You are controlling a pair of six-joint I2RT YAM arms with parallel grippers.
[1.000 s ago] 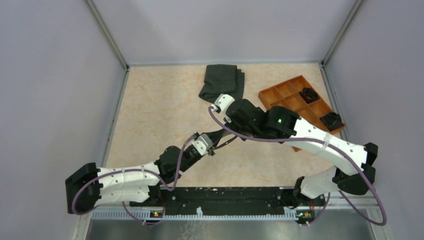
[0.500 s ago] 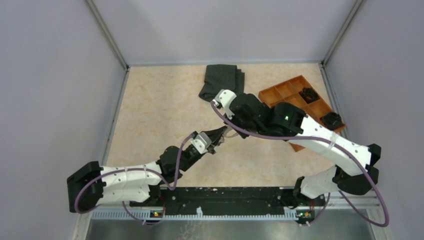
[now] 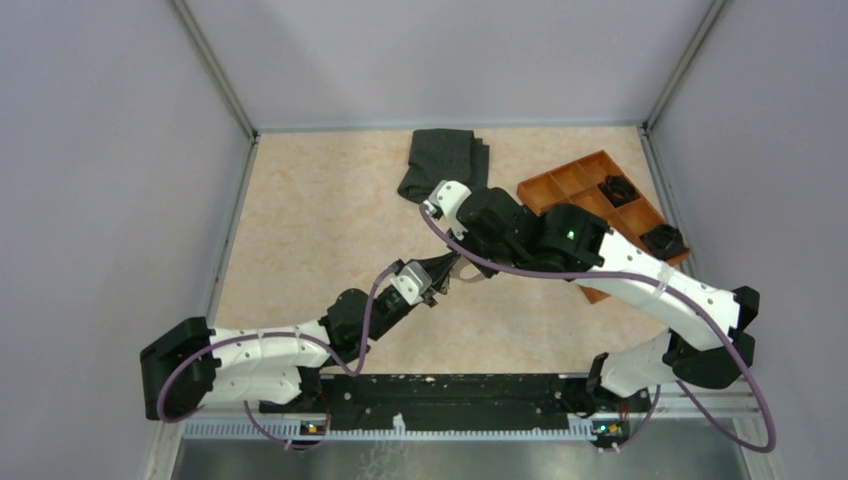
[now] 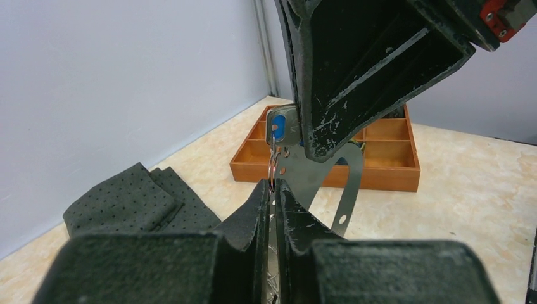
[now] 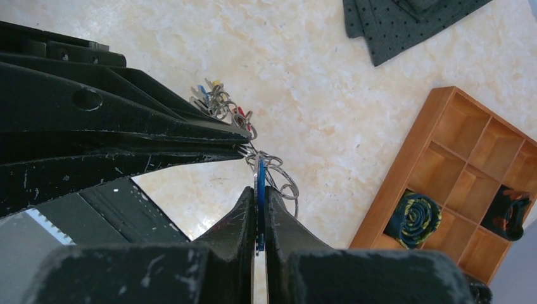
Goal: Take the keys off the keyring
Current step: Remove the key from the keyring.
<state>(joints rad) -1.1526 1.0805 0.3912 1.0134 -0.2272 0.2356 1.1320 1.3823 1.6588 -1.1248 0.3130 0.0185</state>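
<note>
Two grippers meet above the beige marbled tabletop point(image 3: 300, 230). The left gripper point(image 4: 272, 188) is pinched tight on the small metal ring end of the pale grey looped keyring point(image 4: 350, 183); the right gripper point(image 5: 258, 195) is clamped on a blue-headed metal key point(image 5: 260, 172) threaded there. Other tiny coloured-headed keys point(image 5: 217, 101) bunch just beside the left fingertips point(image 5: 215, 136).

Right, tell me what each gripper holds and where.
Right gripper pinches the blue key by its head; left gripper clamps the keyring at its metal ring end.

No legible text or markings.
</note>
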